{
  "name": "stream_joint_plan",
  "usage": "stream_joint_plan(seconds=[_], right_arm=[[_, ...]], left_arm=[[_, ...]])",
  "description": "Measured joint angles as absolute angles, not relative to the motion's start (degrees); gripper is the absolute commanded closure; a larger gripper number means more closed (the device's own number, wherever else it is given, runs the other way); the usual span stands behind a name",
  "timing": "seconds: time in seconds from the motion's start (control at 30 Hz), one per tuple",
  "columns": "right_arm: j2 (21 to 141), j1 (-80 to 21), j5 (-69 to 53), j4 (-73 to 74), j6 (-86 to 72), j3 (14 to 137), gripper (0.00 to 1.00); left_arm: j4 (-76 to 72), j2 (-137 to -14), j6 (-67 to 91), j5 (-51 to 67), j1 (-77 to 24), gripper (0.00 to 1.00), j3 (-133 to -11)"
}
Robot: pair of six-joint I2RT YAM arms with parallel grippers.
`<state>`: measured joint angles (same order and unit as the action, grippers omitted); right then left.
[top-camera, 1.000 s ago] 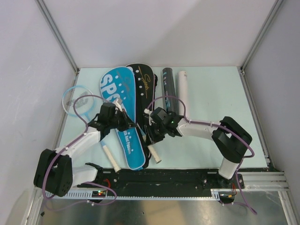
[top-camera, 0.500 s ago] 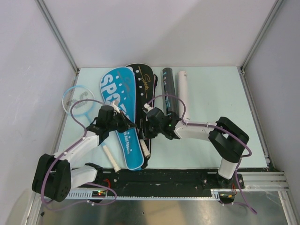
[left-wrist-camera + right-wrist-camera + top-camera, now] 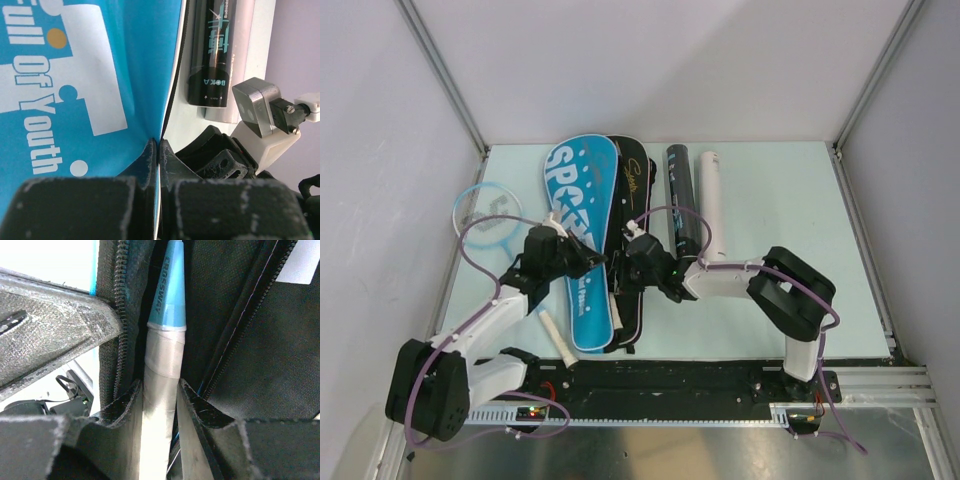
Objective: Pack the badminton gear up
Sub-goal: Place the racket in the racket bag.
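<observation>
My left gripper (image 3: 588, 258) (image 3: 158, 145) is shut on the right edge of the blue "SPORT" racket cover (image 3: 578, 230) (image 3: 75, 75), which lies partly over the black cover (image 3: 632, 190). My right gripper (image 3: 626, 268) (image 3: 160, 390) is shut on the white handle (image 3: 161, 365) of a racket whose blue cone (image 3: 170, 295) points into the open black cover (image 3: 250, 340) beside its zipper (image 3: 120, 315). A second racket (image 3: 485, 212) with a blue frame and a white handle (image 3: 556, 338) lies at the left. The black tube (image 3: 680, 190) (image 3: 212, 50) and the white tube (image 3: 710, 195) (image 3: 257, 40) lie side by side at the back.
Grey walls with metal rails close in the table at the left, back and right. The right arm's elbow (image 3: 790, 295) stands at the near right. In the left wrist view the right gripper's metal and white body (image 3: 265, 112) sits close beside my left fingers.
The blue cover has swung right, over the black one. My right gripper has moved left and away from the bases, sliding the racket handle in between the covers. My left gripper barely moved.
</observation>
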<state>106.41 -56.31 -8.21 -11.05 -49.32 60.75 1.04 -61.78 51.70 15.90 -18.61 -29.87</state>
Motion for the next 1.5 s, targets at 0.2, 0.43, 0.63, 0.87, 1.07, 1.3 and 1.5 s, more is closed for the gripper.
stream_joint_plan(seconds=[0.2,0.43,0.63,0.87,1.07,1.3,1.5], right_arm=[[106.54,-56.34,-7.64,-12.23,-51.35,60.75,0.71],[107.61,-56.51,-5.02,-15.73,-53.47,60.75,0.5],[109.19,-55.64,-4.1,-18.17,-53.04,60.75,0.45],[107.79,-55.42,-5.54,-15.75,-49.63,60.73,0.54],[105.49,-55.0,-7.42,-13.08,-47.92,59.81,0.46],[104.57,-54.92,-10.87,-10.33,-47.29,59.72,0.55],[103.81,-55.94,-13.37,-10.31,-47.94,57.87,0.79]], left_arm=[[-1.21,-60.62,53.67,14.87,-18.59,1.0,-28.45],[-2.61,-59.66,55.61,13.91,-18.59,1.0,-27.57],[-2.63,-58.96,56.53,13.89,-18.61,1.0,-27.09],[-2.46,-59.51,57.01,14.94,-18.72,1.0,-27.09],[-2.33,-59.51,57.1,15.94,-19.0,1.0,-27.09],[-1.72,-59.48,57.23,16.71,-19.16,1.0,-27.07],[-1.23,-59.48,57.56,16.84,-19.38,1.0,-27.05]])
